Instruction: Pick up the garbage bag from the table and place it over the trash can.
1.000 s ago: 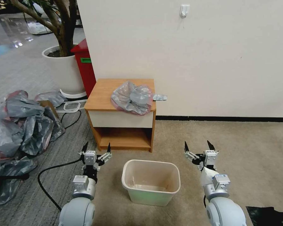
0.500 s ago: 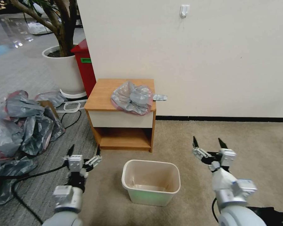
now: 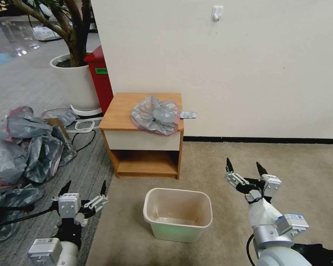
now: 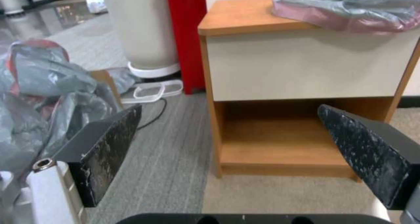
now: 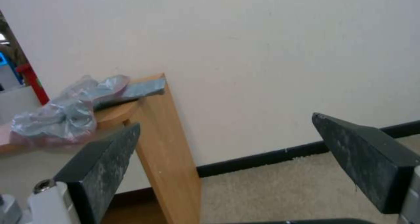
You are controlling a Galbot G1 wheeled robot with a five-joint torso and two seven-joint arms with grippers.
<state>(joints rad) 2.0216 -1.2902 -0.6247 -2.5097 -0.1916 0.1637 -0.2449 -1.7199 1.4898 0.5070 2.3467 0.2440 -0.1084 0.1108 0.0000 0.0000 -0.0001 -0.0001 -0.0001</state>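
The garbage bag (image 3: 156,115) is lying crumpled on the top of the counter (image 3: 118,111), toward its right front corner, with its pink-red rim overhanging the front edge above the white drawer front and a flat grey strip projecting past the right side toward the wall. In the left wrist view the garbage bag (image 4: 350,7) is resting on the counter (image 4: 245,18) above the drawer front and the lower shelf. The trash can (image 3: 178,214) is standing upright on the beige carpet just in front of the counter, apart from it, with its mouth uncovered. The left claw (image 3: 84,189) is hovering high over the grey floor, to the left of the trash can and well apart from the bag; its fingers are spread wide and are holding nothing. The right claw (image 3: 245,167) is hovering over the carpet to the right of the trash can, likewise spread wide and gripping nothing. A heap of grey bags (image 3: 22,144) is lying on the floor at the left, and a red bin (image 3: 99,79) is standing behind the counter beside a white planter (image 3: 74,82).
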